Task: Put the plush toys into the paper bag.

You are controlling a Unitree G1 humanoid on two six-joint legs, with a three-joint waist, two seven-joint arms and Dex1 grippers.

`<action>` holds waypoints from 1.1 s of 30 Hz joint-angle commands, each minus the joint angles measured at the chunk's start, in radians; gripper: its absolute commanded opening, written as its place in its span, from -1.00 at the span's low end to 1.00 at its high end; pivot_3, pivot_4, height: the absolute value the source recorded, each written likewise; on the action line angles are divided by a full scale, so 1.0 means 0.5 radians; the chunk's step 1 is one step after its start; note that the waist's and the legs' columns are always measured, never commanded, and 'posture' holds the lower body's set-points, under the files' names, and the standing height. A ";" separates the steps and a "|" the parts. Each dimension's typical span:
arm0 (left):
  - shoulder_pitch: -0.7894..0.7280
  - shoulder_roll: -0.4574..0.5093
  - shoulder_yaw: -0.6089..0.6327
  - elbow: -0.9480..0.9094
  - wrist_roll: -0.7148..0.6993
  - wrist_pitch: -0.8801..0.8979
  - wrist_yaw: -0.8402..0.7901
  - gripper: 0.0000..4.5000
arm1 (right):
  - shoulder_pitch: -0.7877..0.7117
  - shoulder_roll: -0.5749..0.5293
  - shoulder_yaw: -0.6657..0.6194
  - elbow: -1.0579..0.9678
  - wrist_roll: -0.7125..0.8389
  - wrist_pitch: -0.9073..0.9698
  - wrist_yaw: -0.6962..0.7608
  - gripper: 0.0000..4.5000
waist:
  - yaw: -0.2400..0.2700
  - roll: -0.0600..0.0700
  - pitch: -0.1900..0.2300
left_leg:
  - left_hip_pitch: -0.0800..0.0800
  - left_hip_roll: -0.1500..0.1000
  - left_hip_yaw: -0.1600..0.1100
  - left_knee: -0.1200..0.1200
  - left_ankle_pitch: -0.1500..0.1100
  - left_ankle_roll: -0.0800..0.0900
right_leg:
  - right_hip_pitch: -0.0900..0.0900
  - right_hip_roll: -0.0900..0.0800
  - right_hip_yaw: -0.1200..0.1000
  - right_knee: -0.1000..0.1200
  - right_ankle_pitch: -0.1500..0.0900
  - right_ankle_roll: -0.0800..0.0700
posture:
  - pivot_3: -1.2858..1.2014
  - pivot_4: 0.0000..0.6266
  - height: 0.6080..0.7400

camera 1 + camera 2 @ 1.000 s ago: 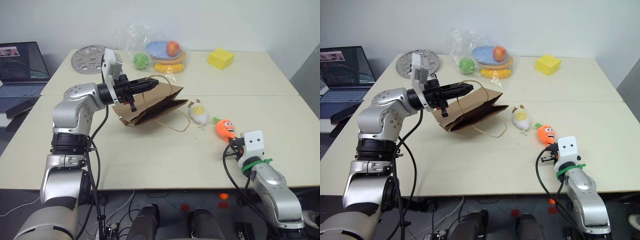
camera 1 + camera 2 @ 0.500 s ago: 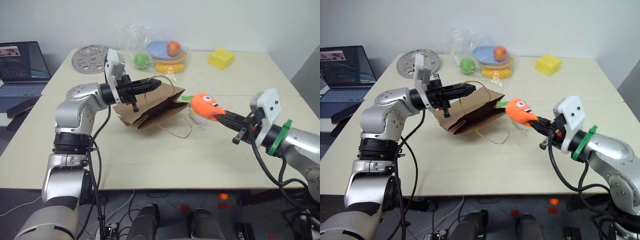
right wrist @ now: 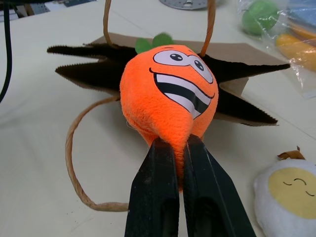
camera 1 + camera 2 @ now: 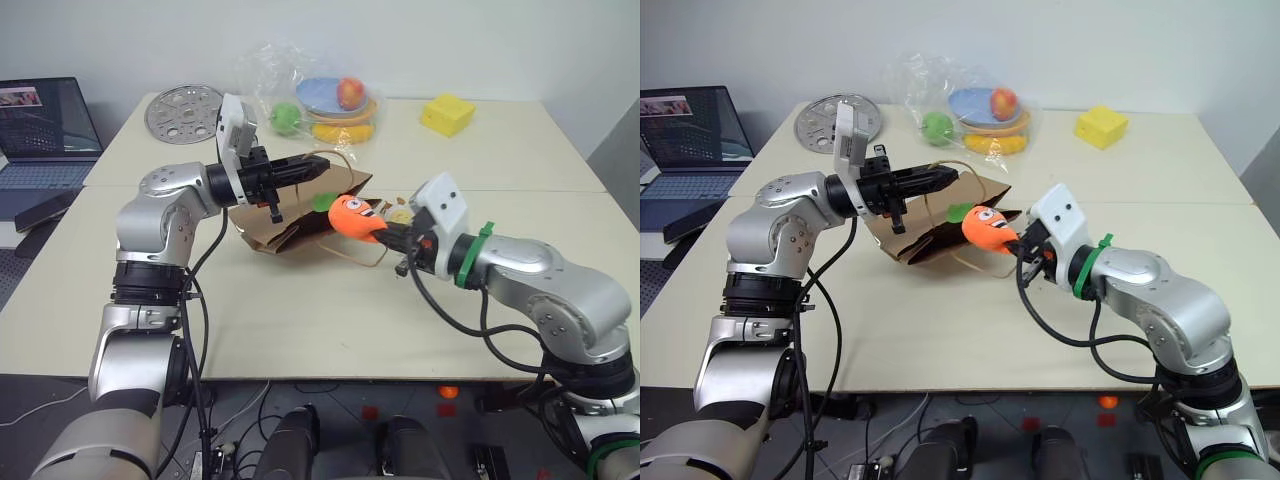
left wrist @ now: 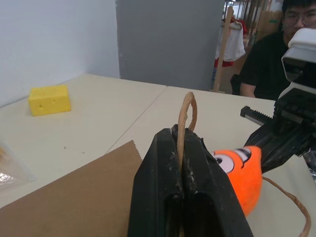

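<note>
At the paper bag's (image 4: 300, 215) mouth, right tool (image 3: 175, 148) pinches the smiling orange carrot (image 3: 168, 96); left tool (image 5: 180, 148) clamps a handle (image 5: 186, 116).

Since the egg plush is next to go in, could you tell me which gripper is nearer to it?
Right. The right gripper, shut on the carrot plush, is just beside the egg plush. The left gripper holds the paper bag handle, farther away.

Far table edge: perforated metal disc (image 4: 183, 115), clear bag of fruit (image 4: 318, 100), yellow foam block (image 4: 446, 114). Laptop (image 4: 45, 135) off the left edge.
</note>
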 commanded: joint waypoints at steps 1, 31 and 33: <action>-0.018 0.021 0.031 -0.076 -0.023 0.007 0.010 -1.00 | -0.052 -0.008 0.052 0.036 -0.092 -0.086 0.040 -0.99 | 0.000 0.000 0.000 | 0.000 0.000 0.000 0.000 0.000 0.000 | 0.000 0.000 0.000 0.000 0.000 0.000 | 0.03 -0.52 1.00; -0.046 -0.026 0.039 -0.211 -0.141 0.187 0.016 -1.00 | -0.391 0.950 0.309 1.513 -0.781 -1.046 0.060 -0.76 | -0.044 0.000 0.000 | 0.002 0.001 0.003 0.003 0.002 -0.001 | -0.002 0.009 0.002 0.006 0.004 0.004 | 0.03 -0.52 1.00; -0.030 -0.008 0.041 -0.204 -0.136 0.181 0.014 -1.00 | -0.352 0.920 0.278 1.406 -0.773 -1.056 0.096 -0.50 | -0.042 0.000 0.000 | 0.002 0.001 0.003 0.003 0.002 -0.002 | -0.002 0.009 0.002 0.006 0.004 0.004 | 0.03 -0.52 1.00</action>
